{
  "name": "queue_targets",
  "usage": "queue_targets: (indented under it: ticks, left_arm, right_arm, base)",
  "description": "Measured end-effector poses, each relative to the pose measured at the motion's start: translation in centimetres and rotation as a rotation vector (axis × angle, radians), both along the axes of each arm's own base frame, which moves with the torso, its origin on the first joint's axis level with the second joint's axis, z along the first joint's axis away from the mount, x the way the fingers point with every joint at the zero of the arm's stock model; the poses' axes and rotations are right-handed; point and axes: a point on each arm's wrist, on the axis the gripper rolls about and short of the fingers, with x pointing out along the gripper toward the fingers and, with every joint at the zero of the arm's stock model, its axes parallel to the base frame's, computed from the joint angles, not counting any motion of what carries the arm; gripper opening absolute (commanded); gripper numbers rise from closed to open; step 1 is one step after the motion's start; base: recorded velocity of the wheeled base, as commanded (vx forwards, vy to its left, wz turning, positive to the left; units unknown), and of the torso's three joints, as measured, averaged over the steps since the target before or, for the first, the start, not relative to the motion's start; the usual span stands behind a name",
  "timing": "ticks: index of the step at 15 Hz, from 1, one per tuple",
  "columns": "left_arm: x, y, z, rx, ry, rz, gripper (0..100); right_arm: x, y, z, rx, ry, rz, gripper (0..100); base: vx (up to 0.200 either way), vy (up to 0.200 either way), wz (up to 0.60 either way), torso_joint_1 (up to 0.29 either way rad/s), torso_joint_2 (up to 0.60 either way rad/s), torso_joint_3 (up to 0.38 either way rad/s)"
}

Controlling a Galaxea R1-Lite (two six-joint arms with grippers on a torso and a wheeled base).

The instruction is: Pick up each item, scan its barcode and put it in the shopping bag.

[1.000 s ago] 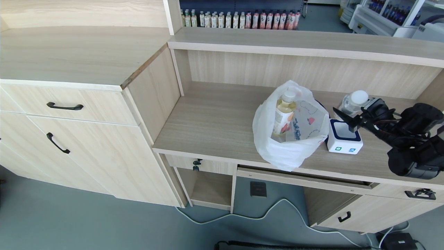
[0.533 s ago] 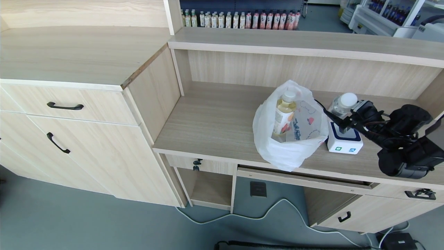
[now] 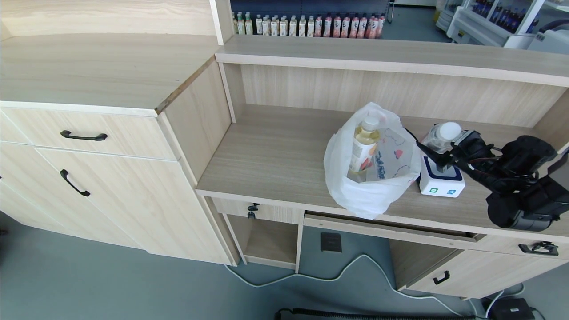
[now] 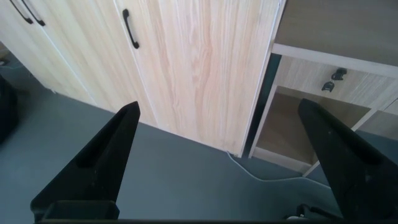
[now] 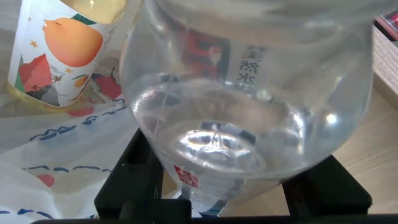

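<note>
One clear bottle (image 3: 439,134) gripped in R tool (image 3: 438,150) by scanner (image 3: 441,182), near shopping bag (image 3: 355,195); L tool (image 4: 219,111) spread wide

Pale wooden counter (image 3: 275,151), black-handled cabinet doors (image 3: 133,200), distant row of drink bottles (image 3: 306,26), white floor cable (image 3: 329,280).

White shopping bag (image 3: 355,195), clear white-capped water bottle (image 3: 438,137), yellow juice bottle (image 3: 363,149), white scanner (image 3: 440,183)

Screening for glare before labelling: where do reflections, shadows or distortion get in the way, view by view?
Head view: even light, soft shadow under the upper shelf, no glare on the scanner. Right wrist view: bright highlights on the clear bottle, whose curved wall warps what lies behind. Left wrist view: left gripper shows as dark silhouette; no glare.
</note>
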Motion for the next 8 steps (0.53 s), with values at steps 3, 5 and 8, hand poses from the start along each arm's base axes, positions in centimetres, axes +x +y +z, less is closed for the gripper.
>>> queue_targets:
  ticks: [3,5,8]
  left_arm:
    - [0.0,0.0,0.0,0.000,0.000,0.000,100]
    - [0.0,0.0,0.0,0.000,0.000,0.000,100]
    - [0.0,0.0,0.0,0.000,0.000,0.000,100]
  right_arm:
    - [-0.3,-0.4,-0.1,-0.003,0.008,-0.015,0]
    - [-0.4,-0.5,0.4,0.000,0.002,-0.016,0]
    - [-1.0,-0.8,1.7,0.037,0.022,-0.027,0]
  base:
    - [0.000,0.000,0.00,0.000,0.00,0.000]
    - [0.000,0.000,0.00,0.000,0.00,0.000]
    - [0.000,0.000,0.00,0.000,0.00,0.000]
